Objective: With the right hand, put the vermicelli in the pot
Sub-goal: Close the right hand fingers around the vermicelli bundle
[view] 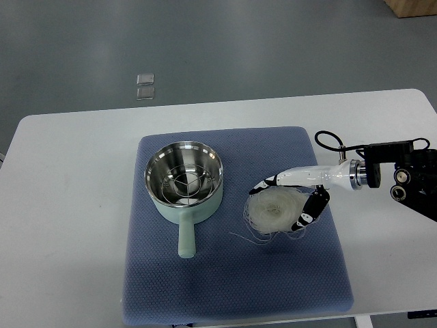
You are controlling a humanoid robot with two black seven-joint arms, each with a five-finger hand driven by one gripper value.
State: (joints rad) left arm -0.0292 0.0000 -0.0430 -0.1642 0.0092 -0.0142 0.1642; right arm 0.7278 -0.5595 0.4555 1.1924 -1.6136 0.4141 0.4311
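A pale green pot (184, 184) with a steel inside stands on the left half of the blue mat (232, 287), its handle toward the near edge. Nothing shows inside the pot but a wire rack. To its right a round nest of white vermicelli (274, 208) lies on the mat, loose strands trailing toward the front. My right hand (287, 201) reaches in from the right edge and its fingers (308, 212) curl around the nest from the far and right sides, touching it. The nest rests on the mat.
The blue mat lies on a white table (68, 205). Two small clear squares (145, 86) lie on the grey floor beyond the table's far edge. A wooden box corner (413, 7) shows at the top right. A black cable (331, 140) loops above my right wrist.
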